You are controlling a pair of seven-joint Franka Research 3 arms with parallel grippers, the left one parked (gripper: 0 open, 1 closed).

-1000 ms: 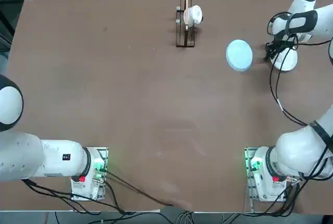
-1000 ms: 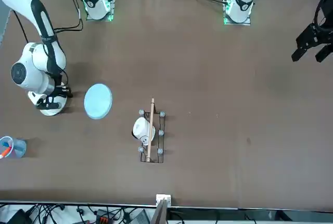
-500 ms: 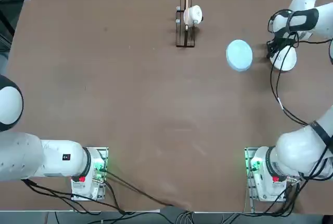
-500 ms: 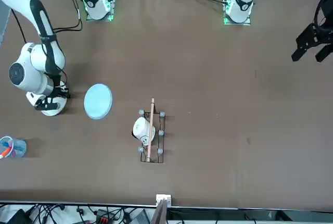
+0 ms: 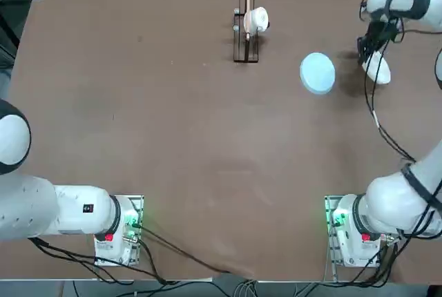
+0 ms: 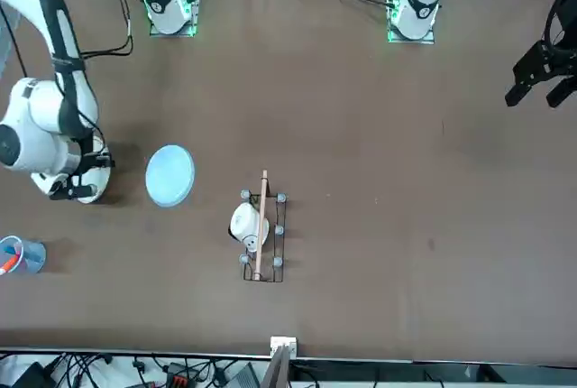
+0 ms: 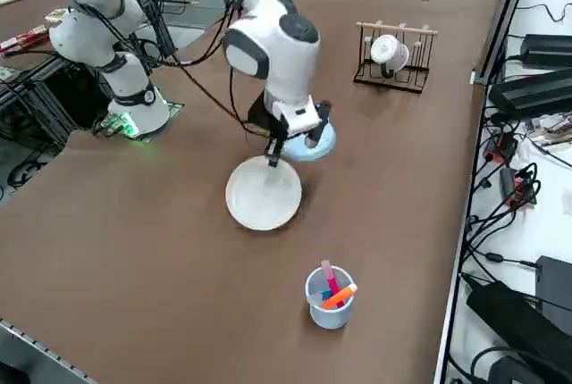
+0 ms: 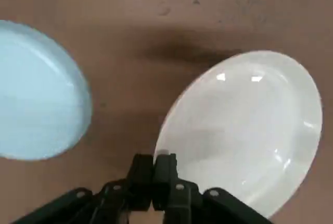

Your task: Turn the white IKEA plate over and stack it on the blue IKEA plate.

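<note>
Holding 1 white plate (image 8: 250, 125) near 1 blue plate (image 8: 41, 94): 1 right gripper (image 8: 154, 160).

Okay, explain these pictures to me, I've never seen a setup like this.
You are looking at a pair of white robot arms beside a brown table. One picture looks straight down, one faces the robot across the table, one looks down from its right, and the last comes from the working arm's wrist.

The right gripper, two black fingers, is shut on the rim of a round white plate, which is tilted. A round pale blue plate lies on the table nearby. There is also a small rack with a white mug, and a light-blue cup of pens.
</note>
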